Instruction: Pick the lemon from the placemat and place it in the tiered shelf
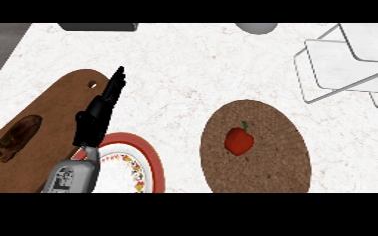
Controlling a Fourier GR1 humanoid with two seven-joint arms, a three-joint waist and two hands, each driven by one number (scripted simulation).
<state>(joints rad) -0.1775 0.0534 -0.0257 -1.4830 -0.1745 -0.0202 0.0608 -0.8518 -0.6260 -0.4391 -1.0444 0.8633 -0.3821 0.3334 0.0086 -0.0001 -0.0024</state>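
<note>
Holding nothing, the open left robot hand hangs apart from the red fruit.

- I see a white, faintly veined bench filling most of my view, spreading ahead and right of the robot hand.
- Far left of the robot hand, past the bench's edge, runs a dark grey strip; floor or wall, I cannot tell.
- Light falls evenly.
</note>
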